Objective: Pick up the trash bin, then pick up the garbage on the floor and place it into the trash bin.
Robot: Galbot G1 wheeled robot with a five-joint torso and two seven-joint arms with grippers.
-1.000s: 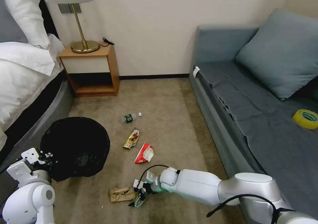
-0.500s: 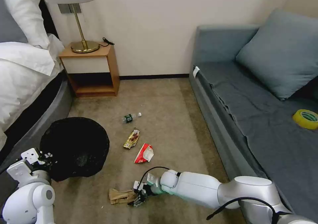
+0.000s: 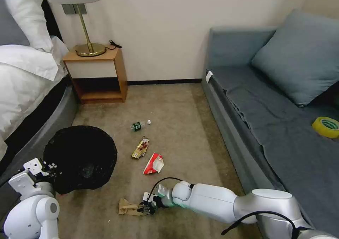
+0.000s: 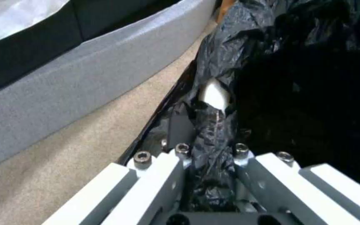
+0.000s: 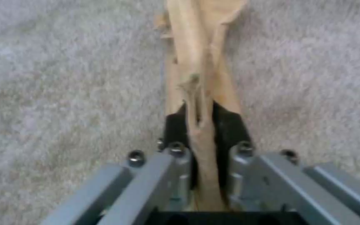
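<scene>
Lower centre: right gripper (image 3: 147,208) pinches the light, floppy paper bag (image 3: 128,208) by its edge; left gripper (image 4: 208,147) clamps the bin (image 3: 80,157) rim.

A wooden nightstand (image 3: 97,74) stands against the far wall (image 3: 159,27), between the bed (image 3: 24,80) and the sofa (image 3: 275,126). A brass lamp (image 3: 88,48) with a pale shade sits on the nightstand's top, toward its back left corner, and a black cable (image 3: 114,44) lies at the back right corner. White pillows (image 3: 26,16) and a white duvet (image 3: 21,87) cover the bed, whose grey padded base (image 4: 84,78) curves along the carpet (image 3: 176,126). On the grey-blue sofa, a matching cushion (image 3: 300,55) leans at the back, and a yellow tape roll (image 3: 325,126) lies flat on the seat near its right edge. A small white tag (image 3: 209,76) hangs at the seat's front far corner.
</scene>
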